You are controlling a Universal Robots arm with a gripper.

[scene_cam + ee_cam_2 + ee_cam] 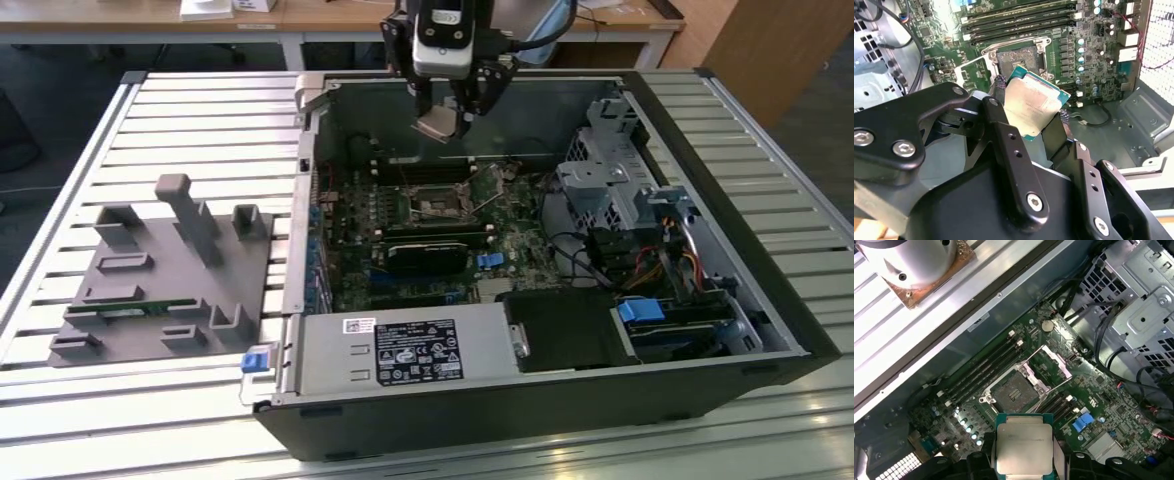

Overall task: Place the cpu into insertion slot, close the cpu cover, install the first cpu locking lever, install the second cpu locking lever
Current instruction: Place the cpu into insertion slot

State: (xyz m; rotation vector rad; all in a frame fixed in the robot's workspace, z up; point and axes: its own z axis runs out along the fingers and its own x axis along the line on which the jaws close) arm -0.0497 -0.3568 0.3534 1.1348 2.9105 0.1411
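My gripper (445, 120) hangs above the back of the open computer case, shut on the cpu (438, 126), a flat square chip with a tan-silver face. In the second wrist view the cpu (1030, 106) (1022, 447) sits tilted between the two black fingers (1004, 125), well above the board. The insertion slot (437, 208) (1019, 60) (1014, 390) is a dark square socket with a silver rim, bare inside. The cpu cover (1053, 360) (972, 71) stands swung open beside the socket. A thin lever wire (1046, 395) sticks up next to it.
Long memory slots (981, 372) run beside the socket. A black card (427, 255) and a blue clip (489, 260) lie in front of it. The drive cage (607, 180) and cables (627, 260) fill the exterior view's right. A grey fixture (160, 270) sits outside the case.
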